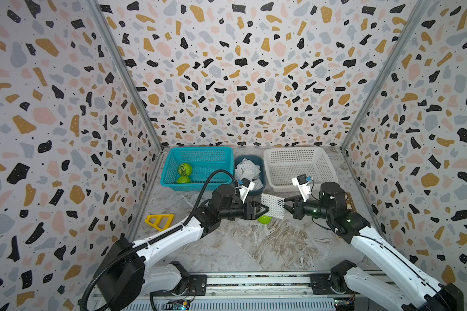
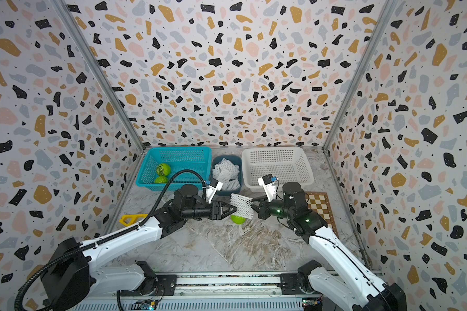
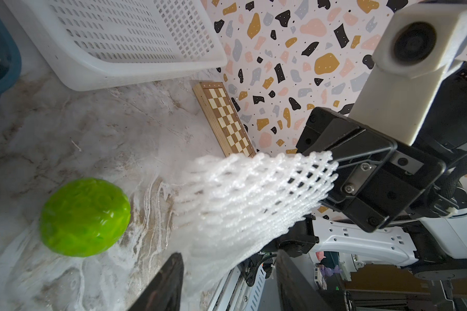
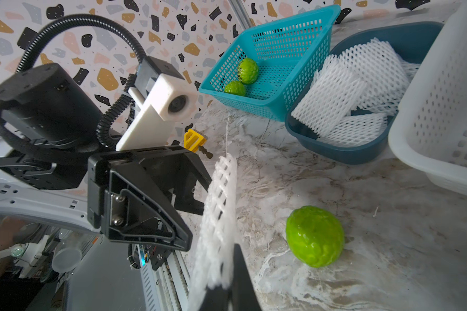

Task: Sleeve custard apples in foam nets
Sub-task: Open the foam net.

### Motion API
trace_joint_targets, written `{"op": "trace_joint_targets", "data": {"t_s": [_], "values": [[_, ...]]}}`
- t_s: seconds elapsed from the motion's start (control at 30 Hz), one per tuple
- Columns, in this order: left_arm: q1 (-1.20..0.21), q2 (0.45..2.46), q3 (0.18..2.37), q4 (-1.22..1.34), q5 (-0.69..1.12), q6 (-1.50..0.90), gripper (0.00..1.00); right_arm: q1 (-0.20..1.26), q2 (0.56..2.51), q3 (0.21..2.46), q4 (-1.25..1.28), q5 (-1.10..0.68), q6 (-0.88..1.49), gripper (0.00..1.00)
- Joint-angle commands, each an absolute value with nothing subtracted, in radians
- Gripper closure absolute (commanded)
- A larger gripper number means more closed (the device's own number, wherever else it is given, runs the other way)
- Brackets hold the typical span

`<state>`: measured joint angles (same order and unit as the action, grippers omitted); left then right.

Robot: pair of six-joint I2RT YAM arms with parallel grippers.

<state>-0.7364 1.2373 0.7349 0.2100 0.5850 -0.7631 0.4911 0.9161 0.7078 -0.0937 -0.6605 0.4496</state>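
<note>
At the left edge of the marble tabletop (image 1: 254, 247) a yellow plastic tool (image 1: 159, 221) lies flat, apart from everything else. Behind it, against the back wall, stands a teal basket (image 1: 200, 156). It holds two custard apples (image 1: 184, 169), touching each other in its left corner. Just beside the basket on the right is a dark blue tub (image 4: 348, 157) piled with loose foam nets (image 1: 247, 169).

In front of the tub the left gripper (image 1: 267, 208) reaches toward the centre. Its jaws stand apart, with one end of a foam net (image 1: 273, 206) between them. Whether the fingers press on the mesh cannot be told. That net is clear of the table, spread sideways between the two arms. A third custard apple (image 1: 264, 220) rests on the tabletop beneath the net, partly hidden by it in both top views.

The right gripper (image 1: 287, 204) is clamped tight on the net's other end. Behind it stands a white basket (image 1: 294, 161). A chessboard (image 2: 321, 204) lies by the right wall, near the right arm.
</note>
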Motion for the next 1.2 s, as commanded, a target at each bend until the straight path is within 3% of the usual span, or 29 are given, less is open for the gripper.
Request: {"op": "trace_joint_targets", "data": {"t_s": [0.0,0.23,0.57,0.8,0.97,1.17], "values": [[-0.742,1.244,0.737,0.276,0.602,-0.764,0.47,0.489,0.914,0.706,-0.067,-0.692,0.458,0.98],[-0.742,1.228,0.738,0.276,0.613,-0.768,0.60,0.489,0.927,0.706,-0.095,-0.644,0.439,0.98],[-0.742,1.191,0.739,0.218,0.586,-0.745,0.67,0.499,0.948,0.731,-0.166,-0.573,0.377,0.98],[-0.742,1.205,0.760,0.217,0.597,-0.727,0.53,0.542,0.954,0.731,-0.163,-0.572,0.364,0.98],[-0.741,1.227,0.755,0.245,0.611,-0.744,0.50,0.542,0.954,0.732,-0.151,-0.599,0.367,0.98],[-0.742,1.225,0.737,0.291,0.618,-0.761,0.34,0.541,0.961,0.727,-0.138,-0.607,0.374,0.98]]}}
